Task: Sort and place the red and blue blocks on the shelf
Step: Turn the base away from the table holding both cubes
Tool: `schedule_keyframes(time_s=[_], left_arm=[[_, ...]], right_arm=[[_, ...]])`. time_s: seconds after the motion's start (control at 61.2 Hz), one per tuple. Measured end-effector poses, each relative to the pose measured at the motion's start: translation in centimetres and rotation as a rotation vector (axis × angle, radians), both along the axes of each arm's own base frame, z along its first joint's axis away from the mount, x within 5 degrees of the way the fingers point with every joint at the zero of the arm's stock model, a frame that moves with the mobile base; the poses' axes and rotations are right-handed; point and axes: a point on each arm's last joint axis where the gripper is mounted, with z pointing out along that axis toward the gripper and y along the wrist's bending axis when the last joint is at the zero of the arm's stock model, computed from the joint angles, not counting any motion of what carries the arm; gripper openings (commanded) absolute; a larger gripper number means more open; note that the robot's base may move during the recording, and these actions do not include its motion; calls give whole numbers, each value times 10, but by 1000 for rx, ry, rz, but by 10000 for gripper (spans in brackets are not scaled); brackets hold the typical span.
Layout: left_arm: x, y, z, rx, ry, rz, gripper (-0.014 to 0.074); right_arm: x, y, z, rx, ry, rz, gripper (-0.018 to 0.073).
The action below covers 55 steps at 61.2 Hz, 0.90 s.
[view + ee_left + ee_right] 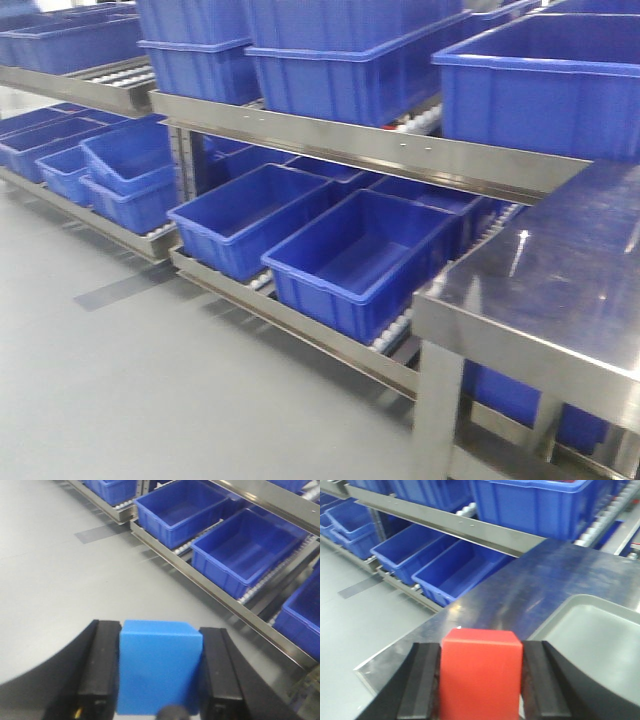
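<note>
Blue block [159, 672] clamped in the left claw [160, 630] above the floor [60, 580], shelf [200, 582] ahead and rightward; red block [481, 677] clamped in the right claw [481, 646] over the worktop [520, 590] edge, shelf ahead-left.

Just ahead of the right gripper [481, 680] lies a steel tabletop [520, 590], with a shallow grey tray [600, 640] to its right and large blue bins [460, 570] beyond on the left. Ahead of the left gripper [159, 675] spreads grey floor [50, 580] bearing a dark strip [97, 532]; two open blue bins [240, 550] sit farther right.
</note>
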Motion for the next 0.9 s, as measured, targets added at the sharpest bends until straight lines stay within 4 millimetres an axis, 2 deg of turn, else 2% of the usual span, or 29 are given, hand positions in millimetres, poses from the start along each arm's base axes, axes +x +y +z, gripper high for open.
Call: schedule_keyframes(time_s=[0.898], left_arm=[[0,0,0,0,0,0,122]], right_arm=[[0,0,0,0,0,0,49]])
